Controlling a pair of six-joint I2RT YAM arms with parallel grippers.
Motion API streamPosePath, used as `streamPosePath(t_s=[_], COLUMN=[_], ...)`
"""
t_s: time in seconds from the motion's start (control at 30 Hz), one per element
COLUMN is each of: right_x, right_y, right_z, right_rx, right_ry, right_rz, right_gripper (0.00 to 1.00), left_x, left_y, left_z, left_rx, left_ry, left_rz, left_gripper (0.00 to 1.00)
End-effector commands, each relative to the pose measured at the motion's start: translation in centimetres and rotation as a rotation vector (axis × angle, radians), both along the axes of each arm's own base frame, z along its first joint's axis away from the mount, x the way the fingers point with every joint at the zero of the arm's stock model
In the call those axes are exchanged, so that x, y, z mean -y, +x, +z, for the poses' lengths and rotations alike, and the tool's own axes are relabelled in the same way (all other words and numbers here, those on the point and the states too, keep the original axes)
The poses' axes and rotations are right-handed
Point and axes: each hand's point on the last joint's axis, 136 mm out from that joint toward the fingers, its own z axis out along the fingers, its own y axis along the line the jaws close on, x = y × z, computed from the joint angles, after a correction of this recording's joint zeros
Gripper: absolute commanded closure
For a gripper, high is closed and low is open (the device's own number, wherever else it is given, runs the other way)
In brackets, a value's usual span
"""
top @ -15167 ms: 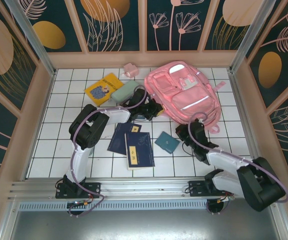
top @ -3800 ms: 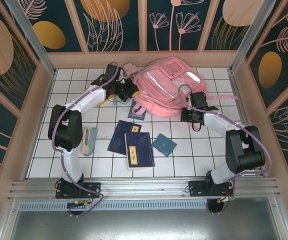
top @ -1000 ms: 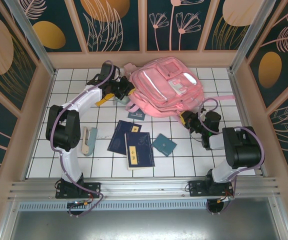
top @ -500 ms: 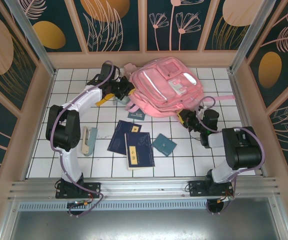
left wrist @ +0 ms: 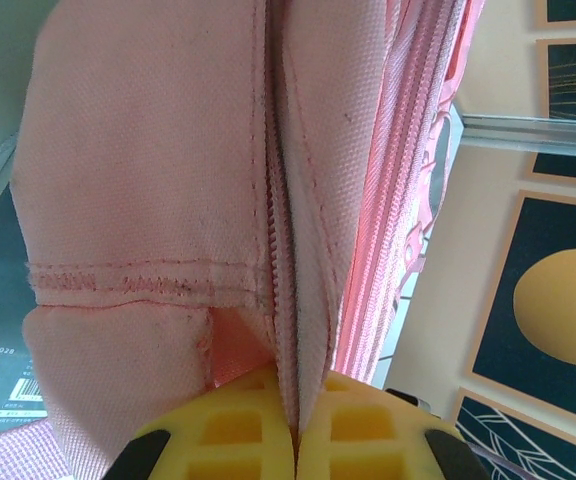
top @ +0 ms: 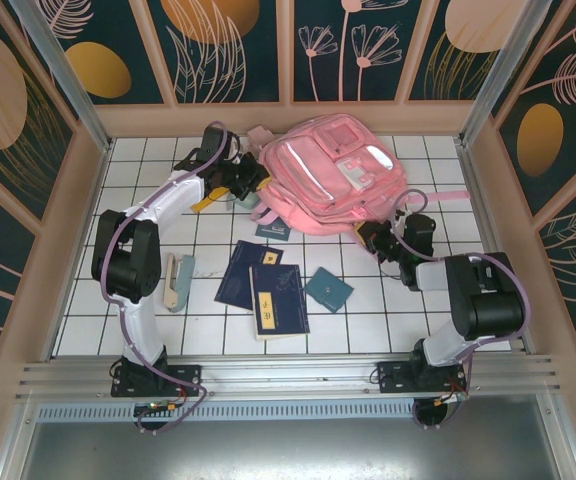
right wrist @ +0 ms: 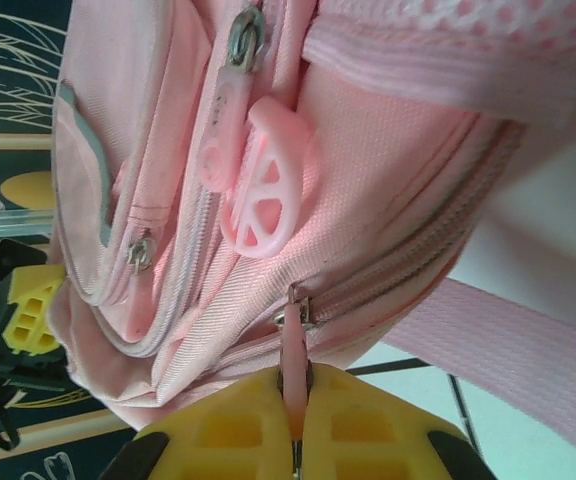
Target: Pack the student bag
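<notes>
Currently left gripper (left wrist: 296, 440) pressed shut on pink seam fold (left wrist: 278, 250) of bag (top: 333, 180), just ahead of pads (left wrist: 238, 430); likely anchoring it. Right gripper (right wrist: 296, 432) pinches zipper pull (right wrist: 293, 365), probably to draw zip open. Bag lies between both grippers, on white tiled table (top: 148, 300). Books (top: 268, 290) loose nearer arm bases. Dark floral wall panels (top: 233, 50) enclose cell.

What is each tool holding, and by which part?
The left tool pinches a fabric fold of the student bag; the right tool grips the bag's zipper pull.
</notes>
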Motion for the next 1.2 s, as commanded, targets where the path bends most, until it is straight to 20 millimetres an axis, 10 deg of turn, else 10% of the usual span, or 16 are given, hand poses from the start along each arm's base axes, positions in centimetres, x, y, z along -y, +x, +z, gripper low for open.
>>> streamPosePath(t_s=[0.0, 0.63, 0.9, 1.17], right_x=[1.6, 10.0, 9.6, 12.3], right_y=[0.7, 2.1, 2.4, -1.7], right_z=[0.9, -0.3, 4.1, 12.5], right_rx=[0.033, -0.062, 0.027, 0.165], right_ry=[-0.064, -0.309, -0.438, -0.909], right_rz=[-0.033, -0.25, -0.265, -0.523], right_gripper=[0.97, 0.93, 0.47, 0.43], left_x=[-0.4, -0.9, 2.7, 10.1], left_y=[1.0, 1.4, 0.9, -0.4], left_z=[3.7, 3.7, 6.4, 10.5], left_rx=[0.123, 0.148, 0.196, 0.276], left_ry=[-0.015, 0.04, -0.009, -0.034], left_rz=[0.019, 0.031, -0.048, -0.184], left_gripper=[1.0, 1.0, 1.0, 1.0])
